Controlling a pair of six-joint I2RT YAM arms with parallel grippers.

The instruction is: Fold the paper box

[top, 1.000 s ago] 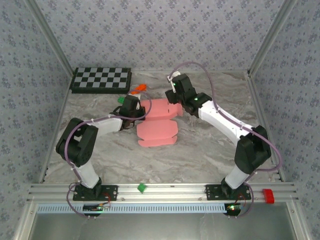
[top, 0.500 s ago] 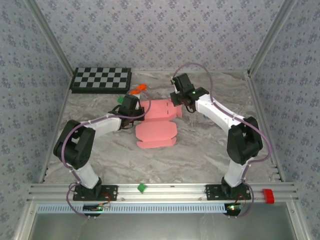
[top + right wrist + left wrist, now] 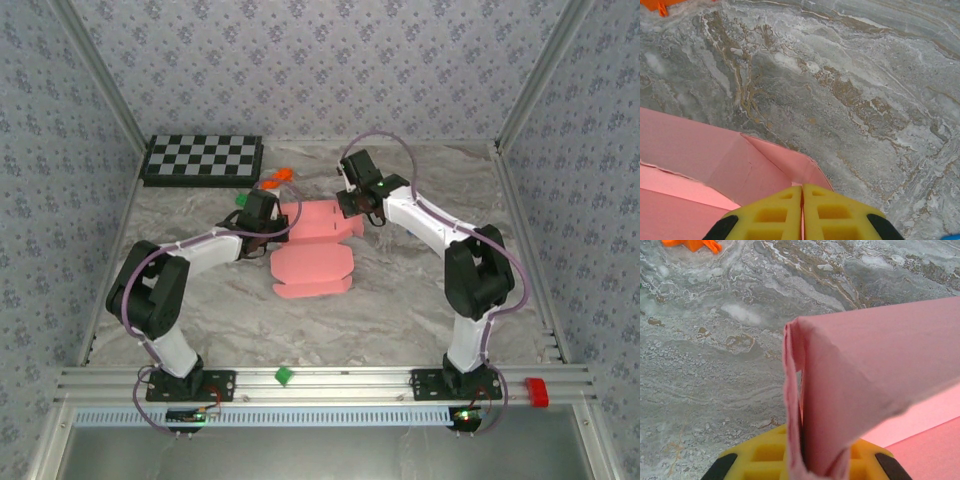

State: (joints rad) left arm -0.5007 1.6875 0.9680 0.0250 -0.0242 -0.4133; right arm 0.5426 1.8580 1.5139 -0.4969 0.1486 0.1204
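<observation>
The pink paper box (image 3: 312, 262) lies partly folded in the middle of the marble table, its near half flat and its far part raised between the two grippers. My left gripper (image 3: 276, 224) is at the sheet's far left corner, shut on an upright doubled flap (image 3: 840, 390) that rises between its yellow fingers (image 3: 760, 452). At the far right corner my right gripper (image 3: 349, 205) is shut on a thin edge of a raised wall (image 3: 740, 160), the yellow pads (image 3: 775, 212) pressed together.
A checkerboard (image 3: 203, 158) sits at the back left. An orange block (image 3: 278, 178) and a small green block (image 3: 243, 199) lie just behind the left gripper. Another green block (image 3: 284, 375) and a red piece (image 3: 536, 392) rest on the front rail.
The right arm's elbow has swung in and its gripper has shifted slightly toward the front, coming down and closing on the card. The sheet has slid a little left. The left gripper has hardly moved.
</observation>
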